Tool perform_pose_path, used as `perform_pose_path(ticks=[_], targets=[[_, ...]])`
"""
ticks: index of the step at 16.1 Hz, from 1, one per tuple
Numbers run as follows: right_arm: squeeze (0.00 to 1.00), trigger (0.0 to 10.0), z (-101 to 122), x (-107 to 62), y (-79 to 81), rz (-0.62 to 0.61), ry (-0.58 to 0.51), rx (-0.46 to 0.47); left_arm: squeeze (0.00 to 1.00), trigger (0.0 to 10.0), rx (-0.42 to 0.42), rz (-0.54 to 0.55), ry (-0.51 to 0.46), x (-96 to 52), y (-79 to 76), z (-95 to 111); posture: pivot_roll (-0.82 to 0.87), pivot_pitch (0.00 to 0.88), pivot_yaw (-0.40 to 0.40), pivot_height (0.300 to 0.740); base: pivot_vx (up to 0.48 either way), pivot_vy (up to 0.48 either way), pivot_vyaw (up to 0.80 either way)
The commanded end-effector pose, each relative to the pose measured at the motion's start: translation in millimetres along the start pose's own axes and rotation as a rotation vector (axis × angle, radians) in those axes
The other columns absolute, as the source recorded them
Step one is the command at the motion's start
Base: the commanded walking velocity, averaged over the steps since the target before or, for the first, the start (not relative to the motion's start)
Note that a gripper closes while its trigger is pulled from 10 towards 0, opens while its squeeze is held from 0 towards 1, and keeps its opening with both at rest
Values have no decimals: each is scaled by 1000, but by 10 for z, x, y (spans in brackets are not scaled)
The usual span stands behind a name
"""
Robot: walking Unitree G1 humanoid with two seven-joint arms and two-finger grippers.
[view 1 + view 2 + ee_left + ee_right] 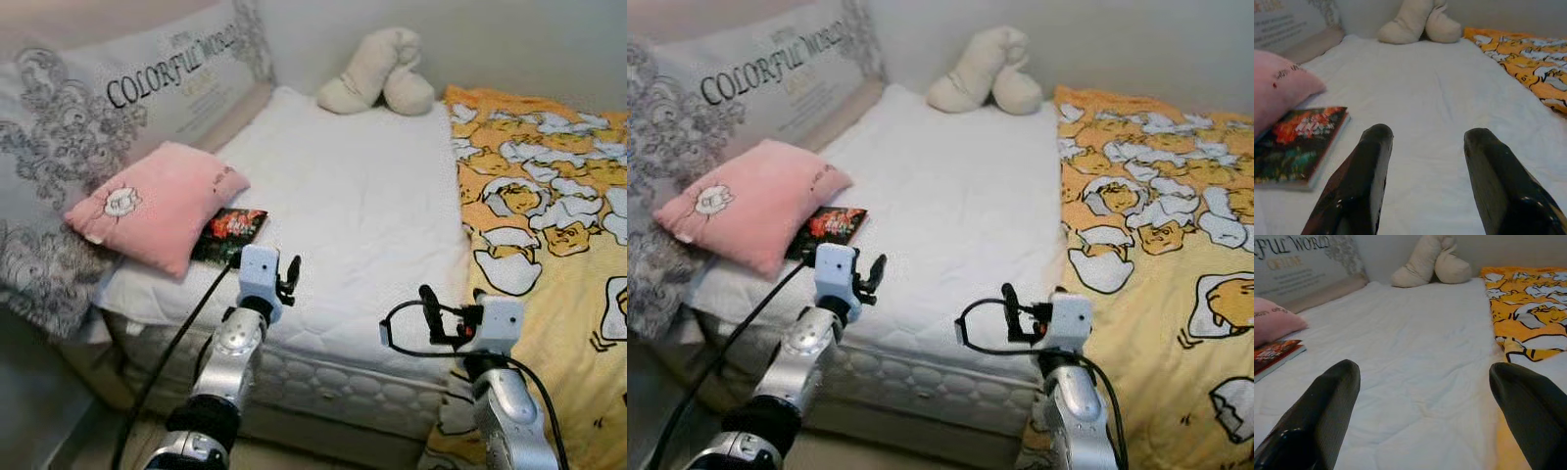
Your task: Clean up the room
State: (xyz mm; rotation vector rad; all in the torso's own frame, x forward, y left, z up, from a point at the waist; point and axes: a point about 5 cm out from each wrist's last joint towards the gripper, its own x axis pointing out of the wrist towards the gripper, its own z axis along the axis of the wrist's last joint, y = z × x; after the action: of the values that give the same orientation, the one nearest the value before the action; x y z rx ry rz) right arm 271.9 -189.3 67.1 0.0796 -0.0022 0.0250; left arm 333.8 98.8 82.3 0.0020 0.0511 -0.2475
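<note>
Both arms reach over the near edge of the white quilted mattress; the left gripper hangs with fingers apart and empty, and the right gripper is spread wider, also empty. The likeliest thing to tidy, a dark glossy book with a red cover picture, lies flat at the left, half tucked under the pink square cushion, just beyond the left gripper; the yellow cartoon-print blanket is spread flat along the right side, so it probably needs no straightening.
</note>
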Motion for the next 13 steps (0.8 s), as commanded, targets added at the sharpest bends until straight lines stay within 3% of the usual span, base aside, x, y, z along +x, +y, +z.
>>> perform_pose_path(ticks=[1, 9, 11, 13], targets=[[0, 10000, 33, 6, -27, -2, -5, -14, 0, 10000, -2, -22, -9, 52, -81, 50, 22, 0, 41, 740, 0, -472, 0], [0, 10000, 30, 2, -31, 2, -1, -26, 0, 10000, 5, -93, -13, 99, -174, 71, 4, 0, 47, 740, 0, -466, 0], [0, 10000, 22, -28, -38, -10, -8, -25, 0, 10000, -19, -88, 2, 42, -80, 7, 11, 0, 47, 740, 0, -465, 0], [0, 10000, 17, -222, -146, -95, -35, -42, 0, 10000, 37, -89, -8, -177, 143, -111, 23, 0, 31, 740, 0, -465, 0]])
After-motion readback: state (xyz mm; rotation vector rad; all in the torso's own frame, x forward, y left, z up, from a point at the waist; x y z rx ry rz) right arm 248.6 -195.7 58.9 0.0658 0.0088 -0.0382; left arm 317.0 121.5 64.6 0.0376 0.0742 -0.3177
